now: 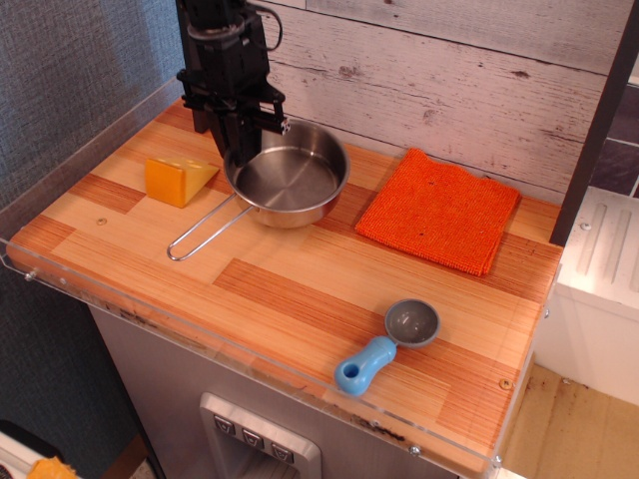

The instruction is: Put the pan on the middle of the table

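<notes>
The shiny steel pan [292, 187] is at the back middle-left of the wooden table [280, 289], low on or just above the surface. Its wire-loop handle [200, 236] points to the front left. My black gripper [243, 150] comes down from above and is shut on the pan's left rim, near where the handle joins. The fingertips are partly hidden by the rim.
A yellow cheese wedge [179, 180] lies just left of the pan. An orange woven cloth [439, 209] lies at the back right. A small grey scoop with blue handle [391, 342] lies near the front edge. A dark post [200, 90] stands behind the gripper.
</notes>
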`<state>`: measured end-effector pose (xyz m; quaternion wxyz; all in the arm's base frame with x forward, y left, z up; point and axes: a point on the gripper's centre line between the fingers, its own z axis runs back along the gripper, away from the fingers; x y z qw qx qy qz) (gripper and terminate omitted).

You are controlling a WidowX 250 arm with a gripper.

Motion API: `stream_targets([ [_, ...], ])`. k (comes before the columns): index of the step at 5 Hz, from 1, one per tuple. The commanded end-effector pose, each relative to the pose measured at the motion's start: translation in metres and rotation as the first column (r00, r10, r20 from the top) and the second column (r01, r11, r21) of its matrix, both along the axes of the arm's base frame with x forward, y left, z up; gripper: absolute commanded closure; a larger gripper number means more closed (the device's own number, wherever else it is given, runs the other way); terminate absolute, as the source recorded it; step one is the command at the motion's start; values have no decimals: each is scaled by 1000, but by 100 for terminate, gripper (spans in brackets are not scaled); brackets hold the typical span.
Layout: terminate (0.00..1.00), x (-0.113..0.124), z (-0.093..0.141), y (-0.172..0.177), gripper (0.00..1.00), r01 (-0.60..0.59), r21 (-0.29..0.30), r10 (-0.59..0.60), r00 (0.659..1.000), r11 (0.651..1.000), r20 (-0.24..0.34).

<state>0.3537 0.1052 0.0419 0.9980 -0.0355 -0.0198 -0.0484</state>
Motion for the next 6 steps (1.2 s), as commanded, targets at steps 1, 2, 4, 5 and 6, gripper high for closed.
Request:
stream_targets([
  [1, 0, 9, 3, 14, 100, 0, 30, 0, 1000, 1000, 11],
  [2, 0, 9, 1, 17, 100, -6, 35, 6, 1000, 999, 5],
  [4, 0, 6, 12, 18, 0, 4, 60, -5, 1000, 998, 12],
  [5, 0, 4, 22, 19, 0, -8, 52, 7, 1000, 999, 23],
  [6, 0, -2, 45, 11, 0, -46, 26, 44, 998, 999, 49],
])
